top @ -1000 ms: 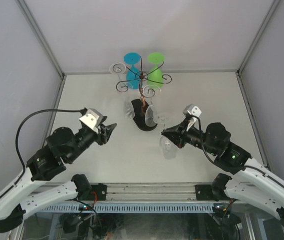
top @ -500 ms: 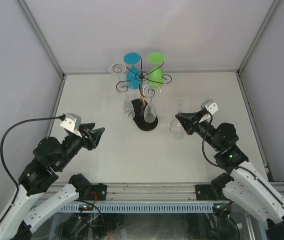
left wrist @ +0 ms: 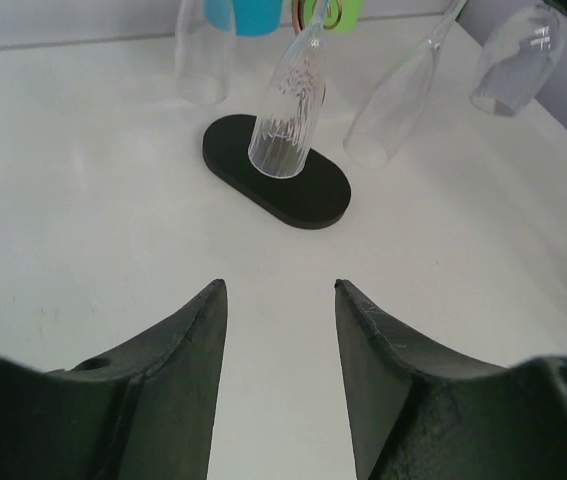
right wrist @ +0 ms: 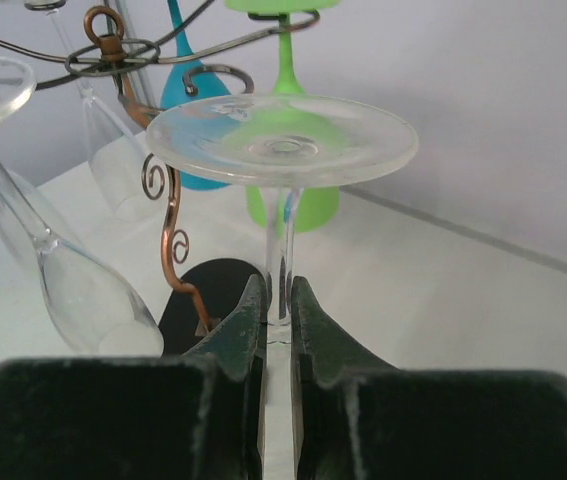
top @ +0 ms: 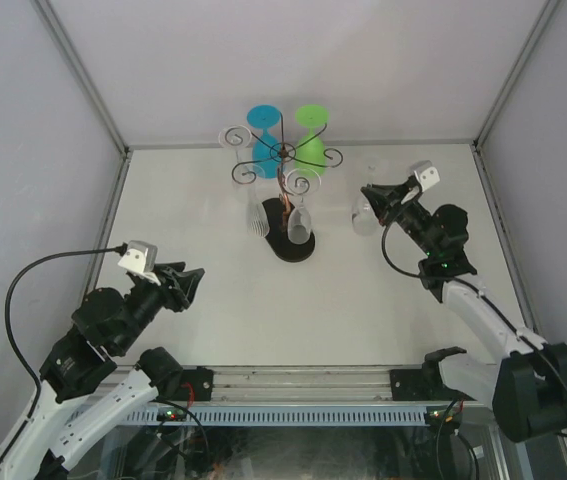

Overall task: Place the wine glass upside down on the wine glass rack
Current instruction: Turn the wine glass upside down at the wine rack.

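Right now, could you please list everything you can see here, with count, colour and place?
Dark wire wine glass rack with a black oval base: one, dark with a coppery stem, standing back centre.
Turquoise wine glass: one, turquoise, hung upside down on the rack's far side.
Green wine glass: one, green, hung beside the turquoise one.
Hanging clear wine glasses: three, clear, bowl-down on the rack's near side.
Held clear wine glass: one, clear, upside down, right of the rack.
White table: one, white, under everything.
Left gripper: one, black, open and empty, near left.
Right gripper: one, black, shut on the held clear wine glass's stem.
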Robot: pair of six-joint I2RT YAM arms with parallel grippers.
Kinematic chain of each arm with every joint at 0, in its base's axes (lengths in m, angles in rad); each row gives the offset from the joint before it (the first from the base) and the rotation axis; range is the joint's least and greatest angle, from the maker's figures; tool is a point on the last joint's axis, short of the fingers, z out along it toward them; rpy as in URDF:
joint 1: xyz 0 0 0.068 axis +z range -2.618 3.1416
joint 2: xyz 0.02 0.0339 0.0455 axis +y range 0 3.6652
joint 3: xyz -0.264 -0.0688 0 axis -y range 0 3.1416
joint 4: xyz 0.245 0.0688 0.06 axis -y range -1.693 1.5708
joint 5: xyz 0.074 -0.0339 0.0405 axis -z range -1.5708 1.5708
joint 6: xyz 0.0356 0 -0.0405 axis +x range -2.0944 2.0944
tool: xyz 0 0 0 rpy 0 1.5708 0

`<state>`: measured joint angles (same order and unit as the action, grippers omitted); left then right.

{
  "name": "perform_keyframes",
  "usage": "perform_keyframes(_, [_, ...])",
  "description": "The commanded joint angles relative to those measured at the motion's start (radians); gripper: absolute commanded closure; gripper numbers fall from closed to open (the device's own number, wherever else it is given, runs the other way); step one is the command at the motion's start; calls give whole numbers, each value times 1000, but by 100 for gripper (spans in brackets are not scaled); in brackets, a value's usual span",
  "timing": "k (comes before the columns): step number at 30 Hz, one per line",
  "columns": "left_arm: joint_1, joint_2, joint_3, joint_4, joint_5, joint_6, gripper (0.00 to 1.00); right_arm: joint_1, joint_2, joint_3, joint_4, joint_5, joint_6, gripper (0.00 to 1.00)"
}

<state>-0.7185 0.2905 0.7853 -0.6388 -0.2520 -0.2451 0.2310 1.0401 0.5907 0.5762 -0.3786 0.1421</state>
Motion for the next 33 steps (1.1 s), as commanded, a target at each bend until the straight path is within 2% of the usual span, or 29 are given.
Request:
perform_keyframes(1, [5, -11, -26, 13, -7, -44, 49, -17, 95, 140, 178, -94, -73, 100])
perform_keyframes(19, [5, -59, -9, -52, -31, -61, 49, -61, 466, 390, 318, -299, -24, 100])
perform_keyframes(33, [5, -64, -43, -29, -32, -53, 49, -16, 555, 443, 360, -348, -4, 100])
